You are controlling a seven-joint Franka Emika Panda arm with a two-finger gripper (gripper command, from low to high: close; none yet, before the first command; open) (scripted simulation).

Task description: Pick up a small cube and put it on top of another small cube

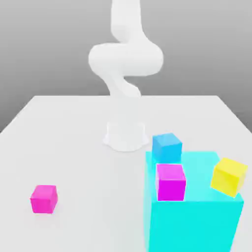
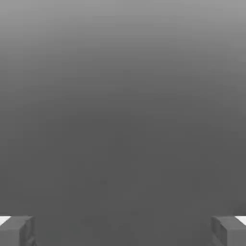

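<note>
— Exterior view first: what do you have, biggest down?

— I see the white table (image 1: 69, 128), then the arm (image 1: 125, 59) rising from its base at the far middle. On the exterior view's right, near the front, sits the cyan block (image 1: 197, 221).

— And the small ones?

— A blue cube (image 1: 167, 147) on top of that block at its back left, a yellow cube (image 1: 229, 176) tilted at its right edge, a magenta cube (image 1: 171, 181) at its top front. My pink cube (image 1: 44, 199) lies alone on the table, front left, well apart.

— Jaws?

— On the hand view my gripper (image 2: 123, 230) has its fingers (image 2: 17, 230) wide apart, gripping nothing.
</note>
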